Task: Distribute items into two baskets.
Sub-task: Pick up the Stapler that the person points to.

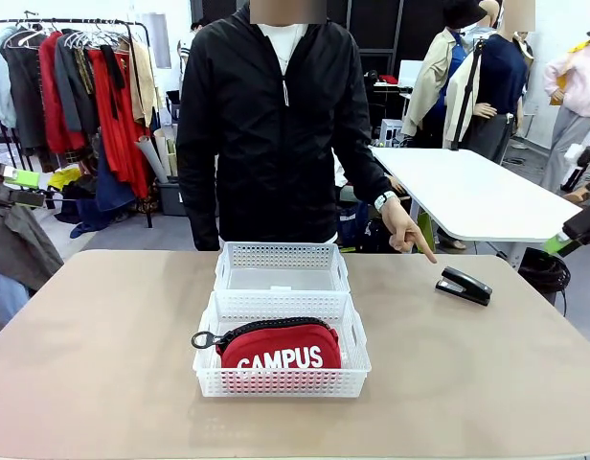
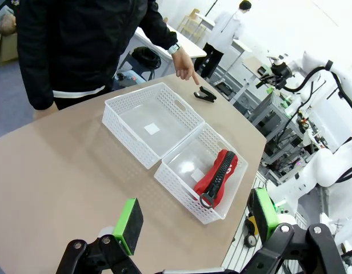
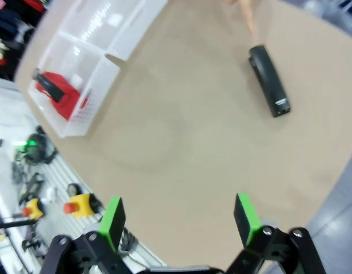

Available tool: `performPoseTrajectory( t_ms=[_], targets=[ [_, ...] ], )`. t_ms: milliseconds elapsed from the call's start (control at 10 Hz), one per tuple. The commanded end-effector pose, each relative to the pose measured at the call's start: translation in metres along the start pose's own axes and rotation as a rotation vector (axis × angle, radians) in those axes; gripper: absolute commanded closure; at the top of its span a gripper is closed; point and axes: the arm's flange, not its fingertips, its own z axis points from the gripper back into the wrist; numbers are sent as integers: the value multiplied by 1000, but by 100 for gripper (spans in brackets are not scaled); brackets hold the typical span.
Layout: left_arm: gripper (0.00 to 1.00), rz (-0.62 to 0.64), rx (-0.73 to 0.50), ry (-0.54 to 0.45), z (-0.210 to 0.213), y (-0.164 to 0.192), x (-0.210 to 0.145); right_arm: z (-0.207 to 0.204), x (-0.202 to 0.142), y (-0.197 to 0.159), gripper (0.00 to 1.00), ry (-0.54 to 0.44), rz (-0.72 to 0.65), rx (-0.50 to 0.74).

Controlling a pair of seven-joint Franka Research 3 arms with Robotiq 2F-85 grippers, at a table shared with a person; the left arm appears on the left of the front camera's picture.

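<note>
The two baskets sit at the centre of the front frame, touching along their long sides on the table [image 1: 103,345]. The pouch [image 1: 281,347] is in the near basket [image 1: 276,381], standing on its edge against the wall closest to the camera, zipper up and the white "CAMPUS" lettering facing forward. The far basket [image 1: 281,257] has nothing in it. The stapler [image 1: 464,286] lies flat on the table at the right of the frame, well apart from both baskets. A person in a black jacket stands behind the table, and their hand [image 1: 405,233] points its index finger down at the stapler, the tip just beside it.

In the left wrist view, the left fingers [image 2: 129,225] rise from the bottom edge, spread wide and grasping nothing, above the table edge. The pouch [image 2: 217,177] is right of centre, and the stapler [image 2: 205,95] is above it near the pointing hand [image 2: 184,67].

In the right wrist view, the right fingers [image 3: 112,220] are likewise released and spread wide over bare table. The stapler [image 3: 268,80] lies at the upper right and the pouch [image 3: 62,94] at the left.
</note>
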Motion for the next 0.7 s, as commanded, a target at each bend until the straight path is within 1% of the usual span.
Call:
performPoseTrajectory(
  t_ms=[0,200,400,500,600],
  targets=[
    [0,-2,1,-4,1,-1,0,-7,23,-15,0,68,55,-58],
    [0,-2,1,-4,1,-1,0,-23,39,-25,0,168,131,-77],
    [0,-2,1,-4,1,-1,0,-42,56,-34,0,219,213,-101],
    [0,-2,1,-4,1,-1,0,-52,63,-39,0,241,248,-162],
    [0,-2,1,-4,1,-1,0,-61,71,-45,0,259,281,-190]
  ],
)
